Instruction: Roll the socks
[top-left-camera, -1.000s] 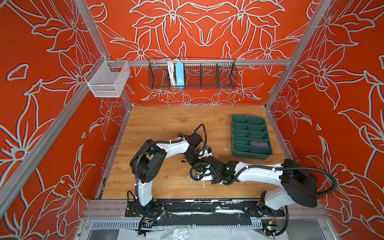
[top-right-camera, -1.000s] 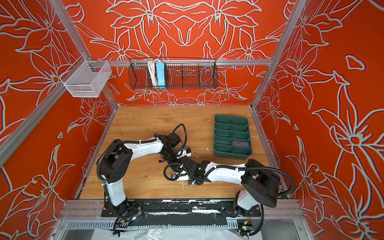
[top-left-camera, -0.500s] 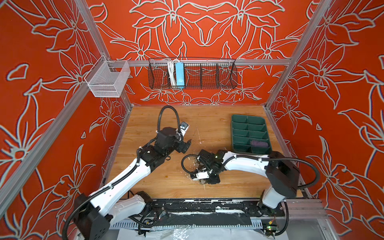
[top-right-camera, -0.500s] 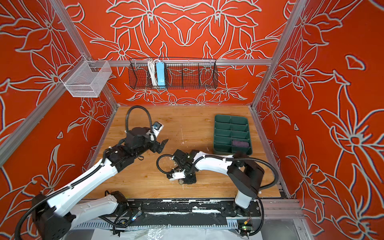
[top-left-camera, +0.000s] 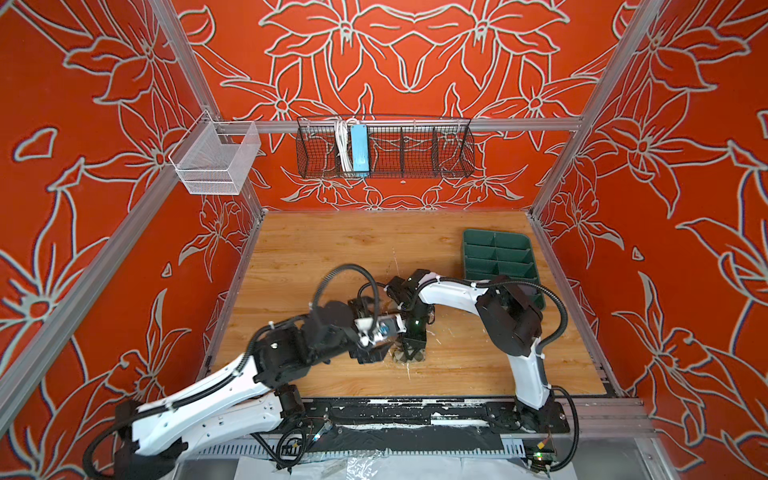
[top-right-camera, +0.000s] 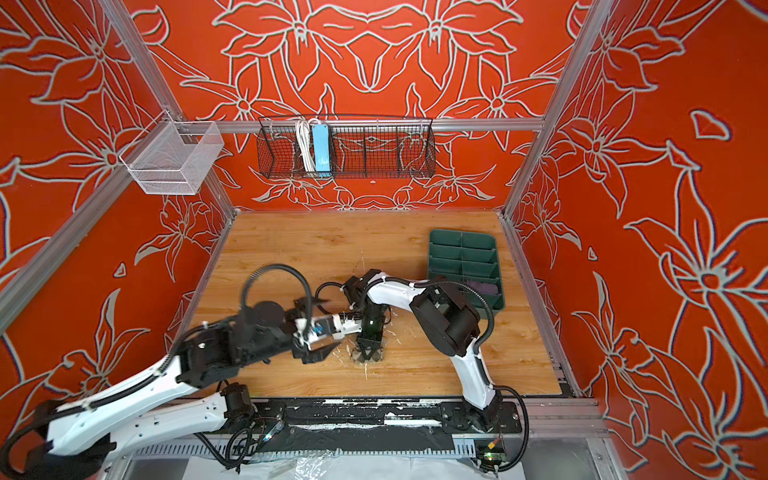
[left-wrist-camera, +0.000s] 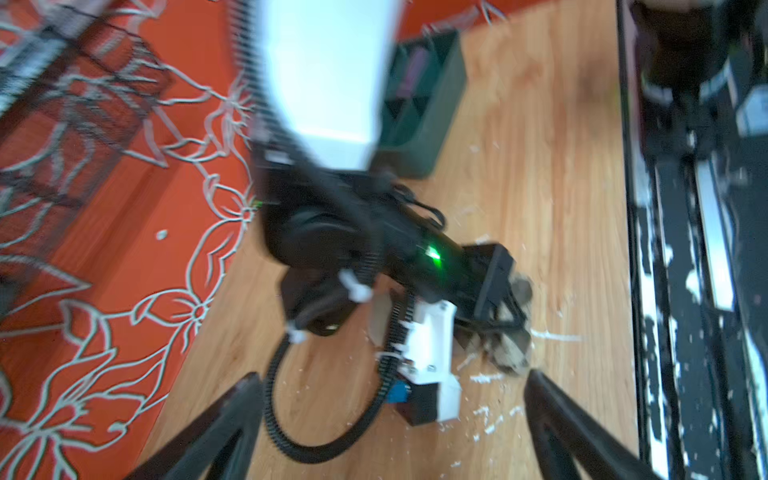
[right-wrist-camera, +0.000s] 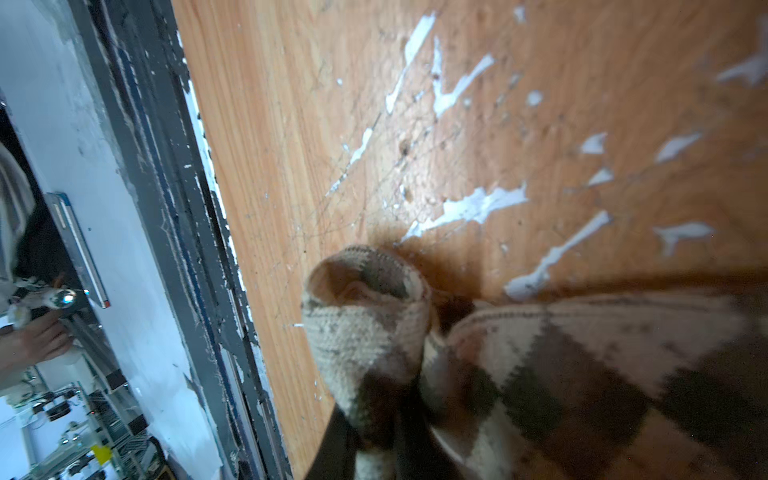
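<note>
The beige argyle sock (top-left-camera: 409, 354) (top-right-camera: 368, 355) lies bunched on the wooden floor near the front middle. My right gripper (top-left-camera: 411, 345) (right-wrist-camera: 374, 440) points straight down and is shut on it; the right wrist view shows a rolled end (right-wrist-camera: 365, 316) just past the jaws. My left gripper (top-left-camera: 371, 355) (left-wrist-camera: 392, 376) hovers open just left of the sock, blurred, holding nothing. One of its fingertips (left-wrist-camera: 536, 378) is close to the sock (left-wrist-camera: 509, 349). The purple sock (top-right-camera: 482, 286) (left-wrist-camera: 411, 70) lies in the green tray.
The green compartment tray (top-left-camera: 494, 249) (top-right-camera: 461, 245) stands at the right back. A black wire basket (top-left-camera: 384, 147) with a blue power strip hangs on the back wall, a white mesh basket (top-left-camera: 214, 160) on the left wall. A black rail (top-left-camera: 415, 411) runs along the front edge.
My left gripper has opened and swung from the back left down to beside the sock. The right arm has changed its pose and now stands over the sock, still shut.
</note>
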